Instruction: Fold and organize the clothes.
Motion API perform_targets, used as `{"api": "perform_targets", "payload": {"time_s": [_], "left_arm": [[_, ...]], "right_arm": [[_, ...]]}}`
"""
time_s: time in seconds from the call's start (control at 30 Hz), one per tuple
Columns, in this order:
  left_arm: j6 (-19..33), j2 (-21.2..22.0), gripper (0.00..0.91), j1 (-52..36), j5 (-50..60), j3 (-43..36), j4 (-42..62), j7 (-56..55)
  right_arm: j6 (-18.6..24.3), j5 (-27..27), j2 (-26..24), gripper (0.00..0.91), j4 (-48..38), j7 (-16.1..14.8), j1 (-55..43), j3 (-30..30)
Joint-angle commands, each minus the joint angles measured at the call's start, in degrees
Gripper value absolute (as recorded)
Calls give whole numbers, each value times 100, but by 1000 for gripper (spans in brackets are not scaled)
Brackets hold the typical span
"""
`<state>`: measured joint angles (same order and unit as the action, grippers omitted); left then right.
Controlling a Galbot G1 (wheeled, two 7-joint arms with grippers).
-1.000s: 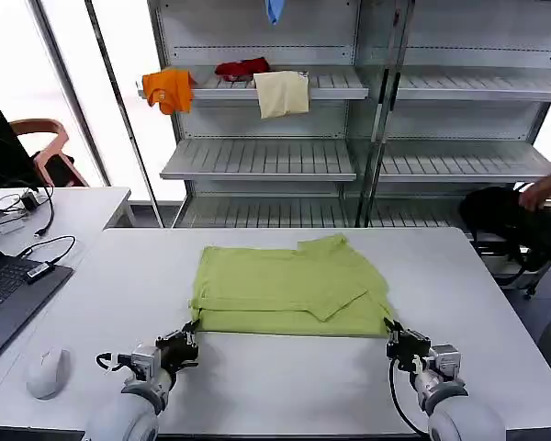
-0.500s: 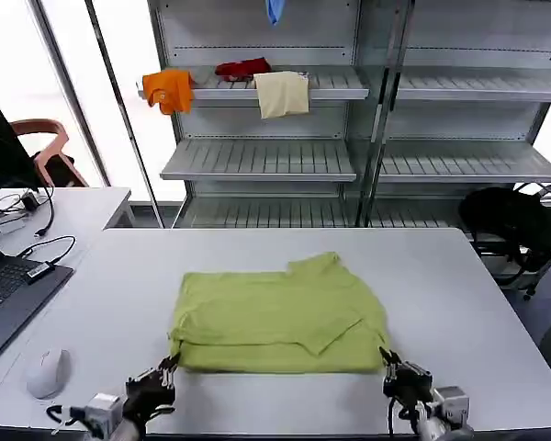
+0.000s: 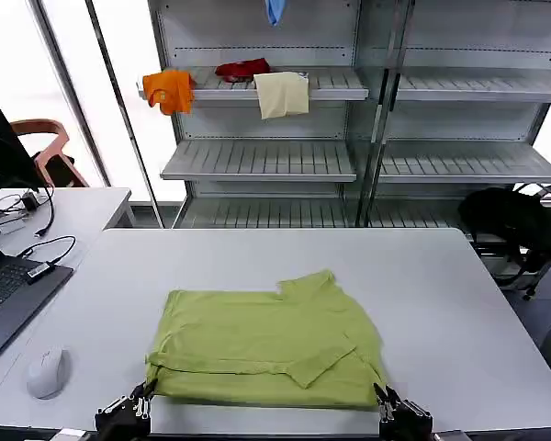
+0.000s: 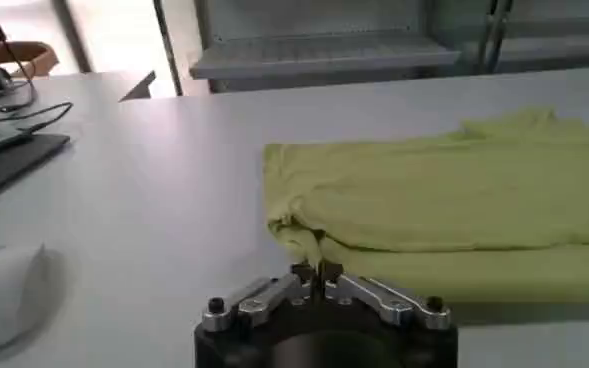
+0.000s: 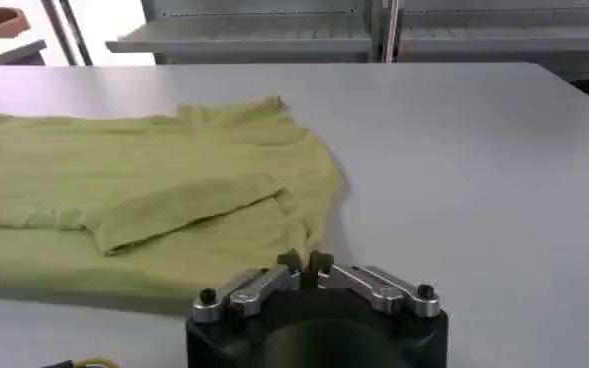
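Observation:
The lime-green T-shirt (image 3: 266,349) lies folded flat on the white table (image 3: 459,303), close to its near edge, with a sleeve flap folded over on top. My left gripper (image 3: 143,398) is at the shirt's near left corner, open at the hem (image 4: 299,240); in the left wrist view the left gripper (image 4: 316,267) has its jaws open by the cloth. My right gripper (image 3: 383,398) is open beside the near right corner. The right wrist view shows the right gripper (image 5: 304,262) open at the edge of the T-shirt (image 5: 154,200).
A white mouse (image 3: 46,372) sits at the left of the white table, and a laptop on a side desk. Behind the table stand metal shelves (image 3: 257,161) holding orange (image 3: 168,89), red (image 3: 241,68) and cream (image 3: 281,93) cloths. A black bag (image 3: 510,220) sits at the right.
Both grippers have pulled back toward the table's near edge, dragging the T-shirt with them. The shirt has slid closer to me and slightly left.

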<state>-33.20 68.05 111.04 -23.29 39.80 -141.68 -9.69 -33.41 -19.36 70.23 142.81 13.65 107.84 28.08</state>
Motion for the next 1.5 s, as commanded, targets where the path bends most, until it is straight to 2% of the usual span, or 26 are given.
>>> {"api": "perform_targets", "payload": {"time_s": [0.03, 0.13, 0.2, 0.37, 0.47, 0.53, 0.67, 0.87, 1.1, 1.5], "left_arm": [[3, 32, 907, 292, 23, 130, -279, -197], [5, 36, 907, 238, 18, 153, -350, -206], [8, 32, 907, -14, 2, 191, -385, -152], [-15, -151, 907, -1668, -204, -70, 46, 345], [-30, -356, 907, -2263, -311, -217, 579, 554], [-42, -489, 907, -2870, -625, -308, 1098, 627], [-49, -910, 907, -3523, -1050, -514, 2000, 621], [-50, -1446, 907, -4191, -1432, -775, 2969, 630], [-49, -1627, 907, -4770, -1528, -1058, 3706, 705], [-49, -1521, 907, -5258, -1286, -1493, 4286, 801]], "right_arm": [[1, 46, 13, 907, 227, 181, 252, -43], [-1, 104, 20, 907, 269, 118, 86, 18], [-8, 80, 42, 907, 257, -49, -196, 68], [-55, -20, -44, 907, -140, -407, -1594, -114], [-74, -333, -332, 907, -888, -381, -2659, -455], [-96, -979, -525, 907, -1422, -173, -3481, -746], [-120, -1194, -482, 907, -2358, -6, -4431, -1193], [-127, -1354, -432, 907, -3527, 69, -5745, -1761], [-123, -1439, -89, 907, -4507, 108, -6452, -2092], [-114, -1411, -60, 907, -4738, 100, -6469, -2040]]}}
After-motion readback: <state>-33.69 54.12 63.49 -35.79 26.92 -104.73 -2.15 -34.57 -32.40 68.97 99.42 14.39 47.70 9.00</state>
